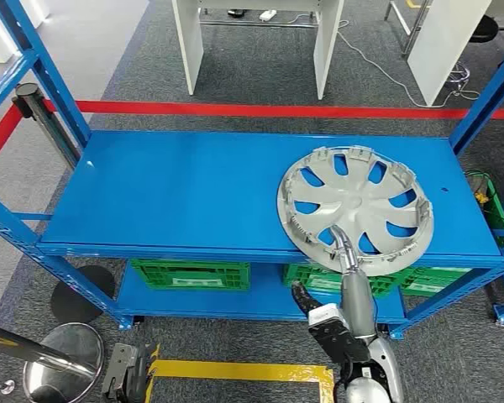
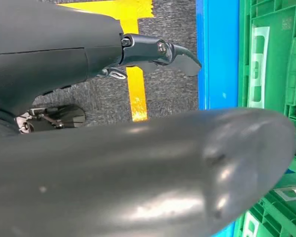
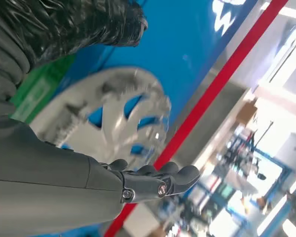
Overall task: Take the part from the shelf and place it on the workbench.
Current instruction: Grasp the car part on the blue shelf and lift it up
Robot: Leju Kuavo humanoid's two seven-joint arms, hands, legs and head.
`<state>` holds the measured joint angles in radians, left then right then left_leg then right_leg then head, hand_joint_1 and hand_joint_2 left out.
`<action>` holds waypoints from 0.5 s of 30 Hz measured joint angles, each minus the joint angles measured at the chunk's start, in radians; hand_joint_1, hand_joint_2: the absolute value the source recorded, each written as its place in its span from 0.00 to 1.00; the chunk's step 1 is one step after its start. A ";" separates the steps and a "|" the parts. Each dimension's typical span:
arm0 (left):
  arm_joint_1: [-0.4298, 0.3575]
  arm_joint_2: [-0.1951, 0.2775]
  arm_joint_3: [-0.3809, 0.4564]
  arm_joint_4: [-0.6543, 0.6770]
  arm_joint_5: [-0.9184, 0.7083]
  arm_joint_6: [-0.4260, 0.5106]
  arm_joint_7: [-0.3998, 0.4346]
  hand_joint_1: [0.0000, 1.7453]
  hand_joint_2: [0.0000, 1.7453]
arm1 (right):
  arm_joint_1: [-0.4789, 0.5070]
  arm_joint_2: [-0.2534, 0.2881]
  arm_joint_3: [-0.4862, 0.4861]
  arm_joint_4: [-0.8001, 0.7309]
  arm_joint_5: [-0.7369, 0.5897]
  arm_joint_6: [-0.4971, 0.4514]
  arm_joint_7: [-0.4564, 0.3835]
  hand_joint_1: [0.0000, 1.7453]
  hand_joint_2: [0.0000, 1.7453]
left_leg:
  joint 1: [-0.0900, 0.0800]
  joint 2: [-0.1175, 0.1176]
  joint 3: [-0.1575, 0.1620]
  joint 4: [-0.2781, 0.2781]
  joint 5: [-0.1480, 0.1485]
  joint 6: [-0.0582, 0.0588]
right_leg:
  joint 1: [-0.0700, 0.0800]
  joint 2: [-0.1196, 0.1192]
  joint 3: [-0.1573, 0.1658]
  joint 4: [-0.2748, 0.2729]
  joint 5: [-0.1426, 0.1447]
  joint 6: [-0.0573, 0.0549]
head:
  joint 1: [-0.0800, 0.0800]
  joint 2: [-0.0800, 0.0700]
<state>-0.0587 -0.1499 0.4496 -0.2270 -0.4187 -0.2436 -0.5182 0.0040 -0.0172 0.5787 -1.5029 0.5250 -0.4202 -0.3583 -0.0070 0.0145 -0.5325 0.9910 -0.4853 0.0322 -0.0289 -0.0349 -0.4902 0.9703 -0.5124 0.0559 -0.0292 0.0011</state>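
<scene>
Right hand (image 1: 338, 323) open, below the hubcap (image 1: 357, 206) on the blue shelf (image 1: 173, 193).
Left wrist view gives us green crates (image 2: 273, 74); left hand (image 2: 101, 163) state we can't tell.

Silver hubcap (image 1: 355, 207) flat on blue shelf (image 1: 173, 189)

Hubcap (image 1: 355, 208) on shelf (image 1: 173, 193), right side
</scene>
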 joint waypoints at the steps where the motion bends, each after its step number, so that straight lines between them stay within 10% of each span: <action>1: 0.000 0.000 0.000 0.000 0.000 0.000 0.000 0.00 0.00 | -0.002 0.000 0.001 0.003 0.021 -0.014 0.008 0.00 1.00 | 0.000 0.000 0.000 0.000 0.000 0.000 | 0.000 0.000 0.000 0.000 0.000 0.000 | 0.000 0.000; 15: 0.000 -0.001 -0.020 0.000 0.002 0.004 0.018 0.00 0.00 | -0.039 0.000 0.010 0.123 0.247 -0.102 0.122 0.00 1.00 | 0.000 0.000 0.000 0.000 0.000 0.000 | 0.000 0.000 0.000 0.000 0.000 0.000 | 0.000 0.000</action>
<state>-0.0589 -0.1506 0.4294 -0.2270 -0.4165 -0.2399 -0.4998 -0.0354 -0.0172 0.5886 -1.3799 0.7718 -0.5225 -0.2365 -0.0070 0.0145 -0.5325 0.9910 -0.4853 0.0322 -0.0289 -0.0349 -0.4902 0.9703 -0.5125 0.0559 -0.0291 0.0011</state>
